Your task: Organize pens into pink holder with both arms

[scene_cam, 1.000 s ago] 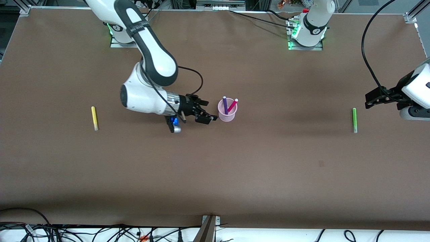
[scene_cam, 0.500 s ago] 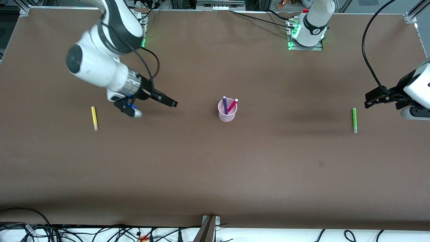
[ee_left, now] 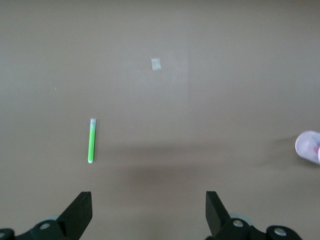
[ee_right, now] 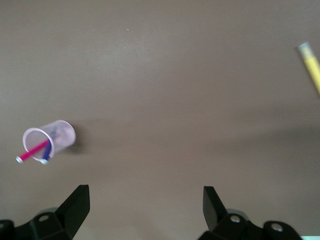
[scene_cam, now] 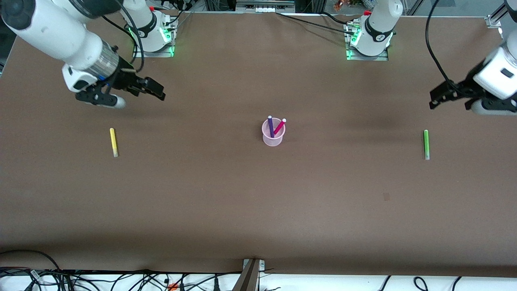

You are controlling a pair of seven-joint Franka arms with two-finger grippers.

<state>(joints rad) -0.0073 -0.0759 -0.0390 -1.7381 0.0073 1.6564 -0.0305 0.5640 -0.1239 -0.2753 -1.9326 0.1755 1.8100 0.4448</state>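
Observation:
The pink holder stands at mid-table with the dark purple pen and the magenta pen upright in it; it shows in the right wrist view and at the left wrist view's edge. The yellow pen lies flat toward the right arm's end, seen in the right wrist view. The green pen lies flat toward the left arm's end, seen in the left wrist view. My right gripper is open and empty, up over bare table. My left gripper is open and empty, raised above the table near the green pen.
The brown table top carries a small pale mark, which also shows in the left wrist view. The arm bases stand at the table's edge farthest from the front camera. Cables lie along the near edge.
My right gripper has drawn away from the pink holder, swinging up toward the right arm's end of the table. My left gripper has shifted a little at the same height. The pens have not moved.

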